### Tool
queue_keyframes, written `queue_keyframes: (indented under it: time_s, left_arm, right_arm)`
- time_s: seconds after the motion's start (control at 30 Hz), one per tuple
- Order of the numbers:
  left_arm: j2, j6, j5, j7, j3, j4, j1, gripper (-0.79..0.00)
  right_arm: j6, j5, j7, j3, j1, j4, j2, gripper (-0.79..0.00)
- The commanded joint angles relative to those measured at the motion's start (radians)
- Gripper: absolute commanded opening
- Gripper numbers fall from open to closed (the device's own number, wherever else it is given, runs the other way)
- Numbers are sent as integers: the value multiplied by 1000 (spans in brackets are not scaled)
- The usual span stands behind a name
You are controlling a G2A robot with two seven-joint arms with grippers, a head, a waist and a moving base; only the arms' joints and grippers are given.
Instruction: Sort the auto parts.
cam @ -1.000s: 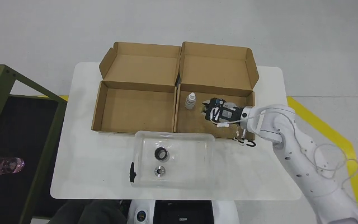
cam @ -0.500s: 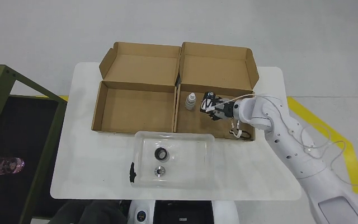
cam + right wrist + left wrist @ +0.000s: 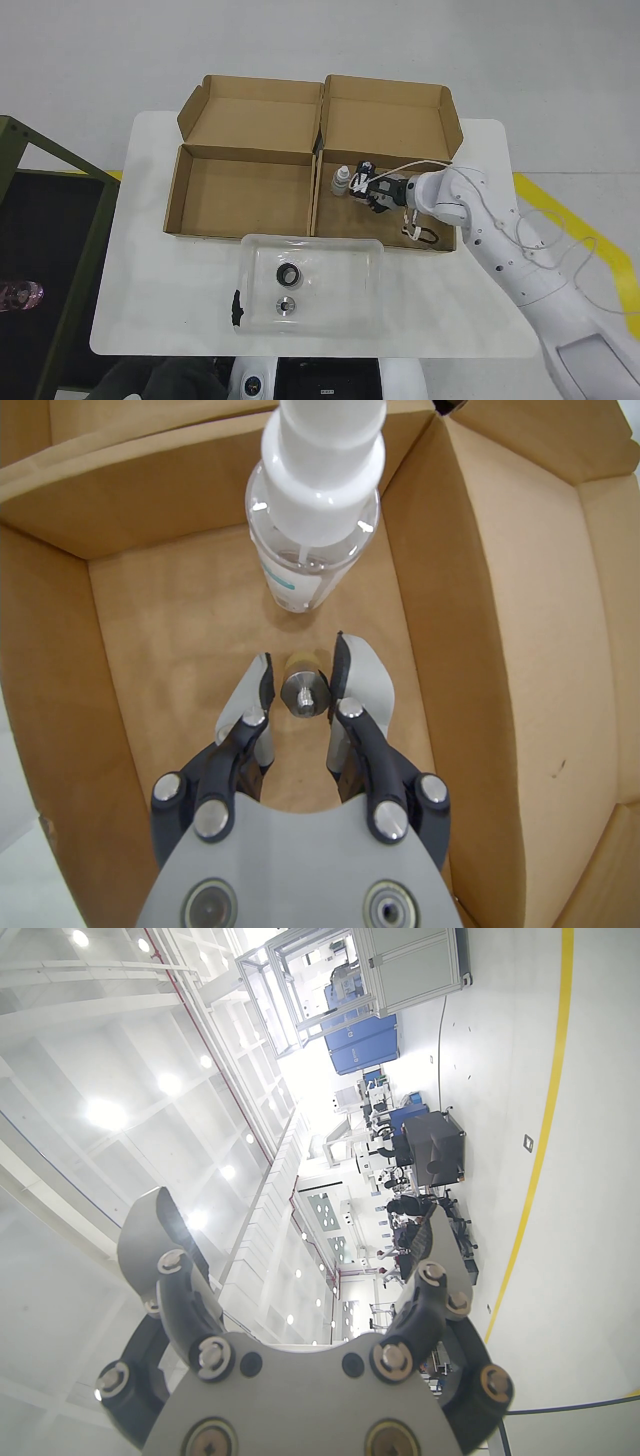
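A small metal part (image 3: pixel 305 696) is between the opening fingers of the right gripper (image 3: pixel 302 665), low in the right box (image 3: pixel 347 216), just beside a bottle (image 3: pixel 342 180). 2 parts are left in the clear tray (image 3: pixel 365 300): a black ring (image 3: pixel 290 274) & a round metal bit (image 3: pixel 286 306). The left gripper (image 3: pixel 297 1205) is spread wide w/ nothing in it.

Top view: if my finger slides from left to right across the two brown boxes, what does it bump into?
Left cardboard box → white-capped bottle → right gripper, opening around a small metal part.
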Motion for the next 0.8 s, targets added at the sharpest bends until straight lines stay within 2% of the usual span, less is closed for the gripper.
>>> queue_keyframes:
  time_s: [0.0, 0.07, 0.1, 0.17, 0.53, 0.67, 0.77]
  left_arm:
    - [0, 0, 0, 0, 0, 0, 0, 0]
    - [0, 0, 0, 0, 0, 0, 0, 0]
    - [0, 0, 0, 0, 0, 0, 0, 0]
    - [0, 0, 0, 0, 0, 0, 0, 0]
    - [0, 0, 0, 0, 0, 0, 0, 0]
    - [0, 0, 0, 0, 0, 0, 0, 0]
    - [0, 0, 0, 0, 0, 0, 0, 0]
  right_arm:
    - [1, 0, -3, 1, -2, -1, -1, -148]
    - [5, 1, -11, 11, -8, -7, 1, -126]
    - [6, 3, -17, 20, -13, -13, 3, -65]
    - [2, 14, -36, 46, -31, -32, 11, 0]
    - [-29, 51, -105, 223, -211, -228, 68, 0]
    - [-39, 85, -161, 260, -276, -283, 77, 0]
    - [-32, 104, -160, 269, -314, -330, 81, 0]
